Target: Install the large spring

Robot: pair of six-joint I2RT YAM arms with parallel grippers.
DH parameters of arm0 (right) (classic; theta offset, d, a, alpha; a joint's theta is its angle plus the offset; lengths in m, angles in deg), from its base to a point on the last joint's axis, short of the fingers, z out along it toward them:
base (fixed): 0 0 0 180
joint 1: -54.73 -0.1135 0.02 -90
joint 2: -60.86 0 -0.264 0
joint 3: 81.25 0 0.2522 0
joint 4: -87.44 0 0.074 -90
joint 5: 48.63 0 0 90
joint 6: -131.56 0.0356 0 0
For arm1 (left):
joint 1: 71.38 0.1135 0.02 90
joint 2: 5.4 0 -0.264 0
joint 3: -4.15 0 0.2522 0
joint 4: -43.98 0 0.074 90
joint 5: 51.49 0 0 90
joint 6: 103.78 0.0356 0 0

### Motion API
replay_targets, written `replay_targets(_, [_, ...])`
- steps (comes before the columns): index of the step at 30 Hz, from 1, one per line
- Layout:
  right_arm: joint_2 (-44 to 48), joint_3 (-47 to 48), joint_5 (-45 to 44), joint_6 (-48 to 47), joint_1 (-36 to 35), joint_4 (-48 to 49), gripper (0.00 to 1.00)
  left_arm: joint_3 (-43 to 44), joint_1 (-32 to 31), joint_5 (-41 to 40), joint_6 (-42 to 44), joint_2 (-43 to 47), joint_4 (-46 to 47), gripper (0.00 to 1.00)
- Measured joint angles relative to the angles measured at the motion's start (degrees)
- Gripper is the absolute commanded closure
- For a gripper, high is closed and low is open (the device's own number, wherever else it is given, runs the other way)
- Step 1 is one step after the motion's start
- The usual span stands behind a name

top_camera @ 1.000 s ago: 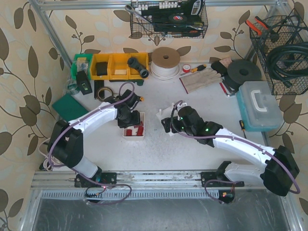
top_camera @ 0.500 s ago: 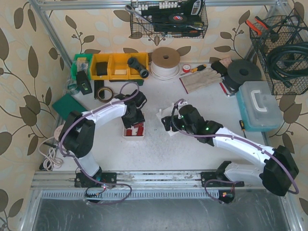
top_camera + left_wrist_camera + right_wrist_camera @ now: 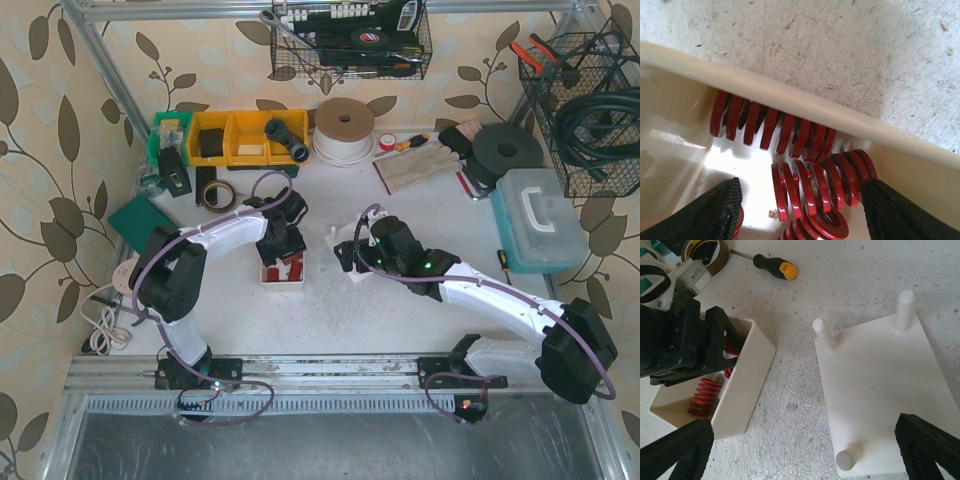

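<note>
Several red springs (image 3: 815, 182) lie in a small white bin (image 3: 805, 102), seen on the table left of centre (image 3: 283, 281). My left gripper (image 3: 805, 212) reaches down into the bin (image 3: 742, 385), open, with its black fingers (image 3: 722, 210) on either side of one spring; the right finger touches that spring's end. Which spring is the large one I cannot tell. A white plate (image 3: 880, 385) with three upright pegs (image 3: 824, 334) lies just right of the bin. My right gripper (image 3: 802, 450) hovers over the plate's near edge, open wide and empty.
A screwdriver (image 3: 767, 265) and a tape roll (image 3: 705, 250) lie beyond the bin. Yellow bins (image 3: 235, 138), a cord spool (image 3: 343, 128) and a pale toolbox (image 3: 540, 220) line the back and right. A green pad (image 3: 145, 222) lies at the left.
My left arm's elbow has swung right while its gripper came down into the bin, and its fingers have spread a little. The bin shifted slightly right. The right arm has barely moved.
</note>
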Motion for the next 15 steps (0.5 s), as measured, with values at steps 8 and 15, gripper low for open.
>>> replay_targets(8, [-0.3, 0.0, 0.2, 0.0, 0.0, 0.0, 0.03, -2.7, -0.1, 0.4, -1.5, 1.6, 4.9, 0.29])
replay_targets(15, [-0.6, 0.0, 0.4, 0.0, 0.0, 0.0, 0.03, -3.1, -0.2, 0.4, -4.0, 2.3, 5.0, 0.31])
